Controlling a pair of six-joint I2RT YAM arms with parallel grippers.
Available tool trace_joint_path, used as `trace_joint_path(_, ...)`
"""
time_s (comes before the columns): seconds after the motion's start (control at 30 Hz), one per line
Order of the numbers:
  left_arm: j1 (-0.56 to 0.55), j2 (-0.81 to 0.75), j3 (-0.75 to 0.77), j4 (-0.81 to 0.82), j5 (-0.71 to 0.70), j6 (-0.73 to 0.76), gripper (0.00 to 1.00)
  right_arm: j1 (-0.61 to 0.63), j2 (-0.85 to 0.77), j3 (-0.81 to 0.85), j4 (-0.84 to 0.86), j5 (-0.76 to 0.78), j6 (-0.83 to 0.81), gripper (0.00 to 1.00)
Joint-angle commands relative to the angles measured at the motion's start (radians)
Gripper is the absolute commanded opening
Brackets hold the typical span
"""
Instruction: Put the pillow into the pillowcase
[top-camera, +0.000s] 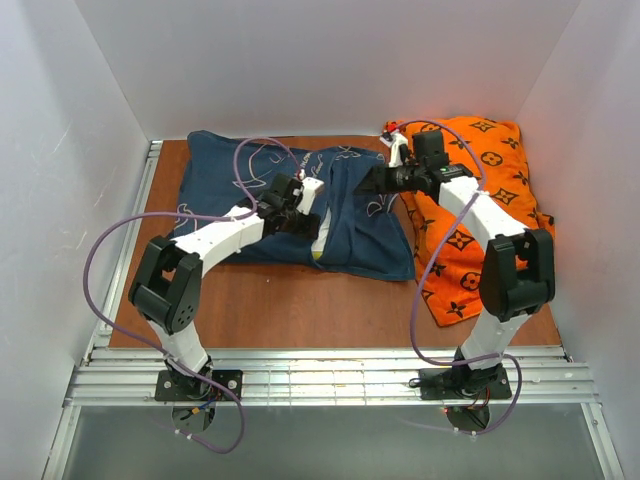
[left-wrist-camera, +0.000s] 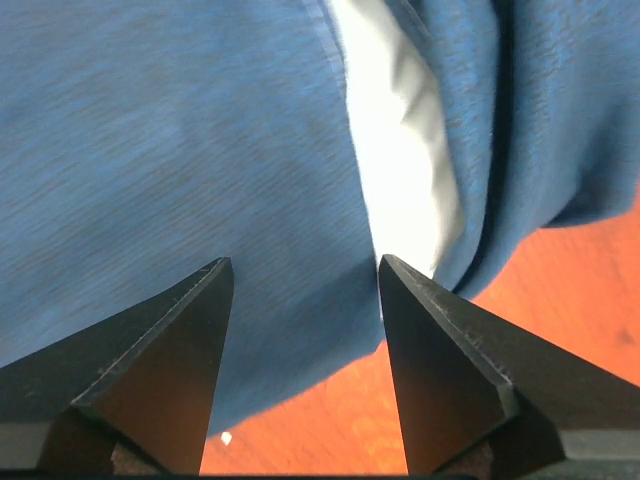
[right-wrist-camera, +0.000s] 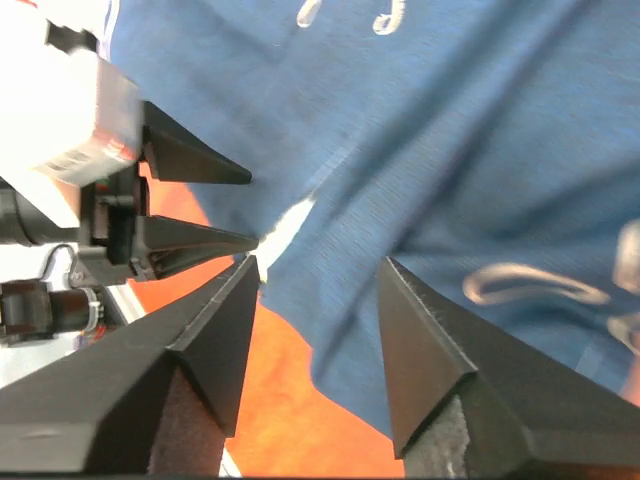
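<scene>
The navy pillowcase (top-camera: 220, 175) lies rumpled across the back of the wooden table, white drawings showing on its folds (right-wrist-camera: 530, 285). Only a white sliver of the pillow (top-camera: 320, 240) peeks from the case's near opening; it is a bright strip (left-wrist-camera: 400, 150) in the left wrist view and a thin wedge (right-wrist-camera: 285, 225) in the right wrist view. My left gripper (top-camera: 305, 222) (left-wrist-camera: 305, 265) hovers over the case's hem by that opening, open with nothing between its fingers. My right gripper (top-camera: 372, 183) (right-wrist-camera: 318, 262) is just to its right above the fabric, open and holding nothing.
An orange cushion (top-camera: 485, 170) with a dark monogram pattern lies at the back right, under and beside the right arm. Bare wooden table (top-camera: 300, 310) runs along the front. White walls enclose three sides. The left gripper's fingers (right-wrist-camera: 200, 170) appear in the right wrist view.
</scene>
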Motion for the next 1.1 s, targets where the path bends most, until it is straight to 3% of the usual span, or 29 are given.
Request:
trace_joint_path(0.0,-0.034,0.044,0.050,0.039,-0.135,0.042,0.56,0.007,-0.027,-0.062,-0.064,0.031,-0.083,0.43)
trace_joint_path(0.07,-0.037,0.113,0.098,0.040,-0.195,0.068,0.55,0.019,-0.016,-0.070,-0.064,0.030,-0.086,0.41)
trace_joint_path(0.13,-0.037,0.166,0.141,0.035,-0.233,0.074,0.47,0.035,0.011,-0.069,-0.062,0.008,-0.083,0.34)
trace_joint_path(0.2,-0.038,0.186,0.165,0.010,-0.239,0.074,0.32,0.052,0.051,-0.068,-0.062,-0.004,-0.086,0.32)
trace_joint_path(0.23,-0.037,0.187,0.178,0.000,-0.212,0.074,0.08,0.070,0.067,-0.072,-0.062,-0.012,-0.094,0.32)
trace_joint_path(0.27,-0.032,0.163,0.179,-0.006,-0.185,0.073,0.00,0.078,0.083,-0.078,-0.062,-0.013,-0.100,0.31)
trace_joint_path(0.33,-0.029,0.103,0.157,0.007,-0.094,0.071,0.00,0.102,0.131,-0.088,-0.048,-0.022,-0.103,0.31)
trace_joint_path(0.47,-0.028,-0.073,0.103,0.024,0.214,0.073,0.00,0.133,0.211,-0.102,0.013,0.005,-0.077,0.31)
trace_joint_path(0.73,-0.029,-0.115,0.118,-0.043,0.581,0.013,0.00,0.180,0.254,-0.072,0.073,-0.061,0.002,0.37)
trace_joint_path(0.9,-0.011,-0.095,0.087,-0.026,0.508,-0.033,0.14,0.181,0.188,-0.093,0.071,-0.049,-0.016,0.38)
trace_joint_path(0.97,-0.006,-0.100,0.072,-0.026,0.393,-0.033,0.22,0.173,0.153,-0.116,0.068,-0.071,-0.019,0.37)
trace_joint_path(1.0,-0.005,-0.101,0.069,-0.026,0.350,-0.024,0.22,0.167,0.140,-0.124,0.067,-0.084,-0.019,0.38)
trace_joint_path(1.07,-0.005,-0.100,0.063,-0.023,0.297,-0.006,0.11,0.168,0.099,-0.139,0.064,-0.116,-0.022,0.38)
